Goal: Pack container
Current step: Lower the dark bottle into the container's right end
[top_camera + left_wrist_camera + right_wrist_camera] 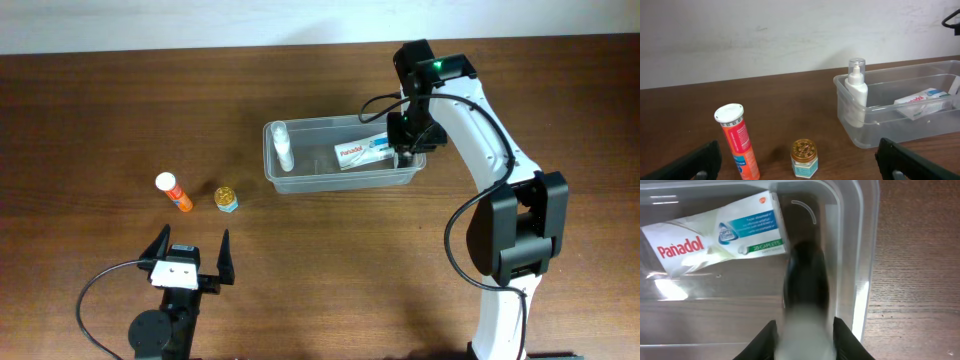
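Note:
The clear container stands mid-table. It holds a white pump bottle at its left end and a white Panadol box. My right gripper reaches into the container's right end, shut on a blurred whitish bottle with a dark cap, next to the Panadol box and the container wall. My left gripper is open and empty, held up near the front edge. An orange tube and a small gold-lidded jar stand on the table just ahead of it.
The orange tube and the jar stand left of the container on the dark wooden table. From the left wrist I see the container with the pump bottle and the box.

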Robot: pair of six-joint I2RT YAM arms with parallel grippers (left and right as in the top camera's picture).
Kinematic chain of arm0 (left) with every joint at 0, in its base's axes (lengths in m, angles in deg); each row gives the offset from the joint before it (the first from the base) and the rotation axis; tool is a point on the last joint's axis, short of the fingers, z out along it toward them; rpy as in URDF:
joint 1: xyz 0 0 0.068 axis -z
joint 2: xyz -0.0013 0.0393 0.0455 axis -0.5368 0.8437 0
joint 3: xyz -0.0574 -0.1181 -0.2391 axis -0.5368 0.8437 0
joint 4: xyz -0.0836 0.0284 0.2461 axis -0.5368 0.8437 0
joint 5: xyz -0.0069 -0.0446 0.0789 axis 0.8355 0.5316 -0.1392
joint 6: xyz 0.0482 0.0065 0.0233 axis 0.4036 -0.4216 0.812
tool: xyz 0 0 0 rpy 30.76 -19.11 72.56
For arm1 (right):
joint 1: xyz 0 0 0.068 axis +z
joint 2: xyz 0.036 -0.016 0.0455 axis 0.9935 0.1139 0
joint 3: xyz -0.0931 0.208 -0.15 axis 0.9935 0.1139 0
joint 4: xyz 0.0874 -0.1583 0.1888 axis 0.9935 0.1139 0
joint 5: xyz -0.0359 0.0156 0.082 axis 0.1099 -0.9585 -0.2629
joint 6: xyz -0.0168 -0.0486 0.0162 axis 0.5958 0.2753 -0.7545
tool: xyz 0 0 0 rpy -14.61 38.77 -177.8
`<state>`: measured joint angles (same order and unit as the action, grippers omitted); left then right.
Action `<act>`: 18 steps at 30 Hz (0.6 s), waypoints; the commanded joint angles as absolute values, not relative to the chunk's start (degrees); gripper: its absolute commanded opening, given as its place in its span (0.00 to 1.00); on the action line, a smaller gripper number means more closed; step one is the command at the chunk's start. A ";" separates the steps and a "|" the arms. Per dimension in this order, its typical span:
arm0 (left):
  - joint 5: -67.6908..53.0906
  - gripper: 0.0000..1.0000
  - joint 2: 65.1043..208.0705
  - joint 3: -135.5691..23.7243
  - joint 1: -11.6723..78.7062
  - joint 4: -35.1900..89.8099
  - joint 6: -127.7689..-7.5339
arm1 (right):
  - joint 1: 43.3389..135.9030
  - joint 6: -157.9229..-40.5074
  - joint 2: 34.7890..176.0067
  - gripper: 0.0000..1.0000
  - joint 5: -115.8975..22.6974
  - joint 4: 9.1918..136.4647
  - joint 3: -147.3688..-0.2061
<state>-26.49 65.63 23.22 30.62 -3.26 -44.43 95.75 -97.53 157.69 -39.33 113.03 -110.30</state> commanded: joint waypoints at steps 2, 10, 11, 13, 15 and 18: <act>-25.68 0.99 65.28 23.44 30.49 -3.19 -43.73 | 95.42 -97.84 159.66 0.28 -40.49 112.82 -110.04; -25.68 0.99 65.28 23.44 30.49 -3.19 -43.73 | 95.42 -97.77 160.47 0.28 -40.45 112.40 -110.06; -25.68 0.99 65.28 23.44 30.49 -3.19 -43.73 | 95.42 -97.60 160.47 0.28 -40.43 112.23 -110.06; -25.68 0.99 65.28 23.44 30.49 -3.19 -43.73 | 95.29 -97.62 160.47 0.28 -39.99 111.96 -110.17; -25.68 0.99 65.28 23.44 30.49 -3.19 -43.73 | 95.21 -97.62 160.47 0.33 -39.33 112.07 -110.74; -25.68 0.99 65.28 23.44 30.49 -3.19 -43.73 | 94.99 -97.62 160.44 0.34 -39.38 113.08 -112.81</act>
<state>-26.49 65.63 23.22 30.62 -3.26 -44.43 95.64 -97.31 159.94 -39.92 112.51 -110.50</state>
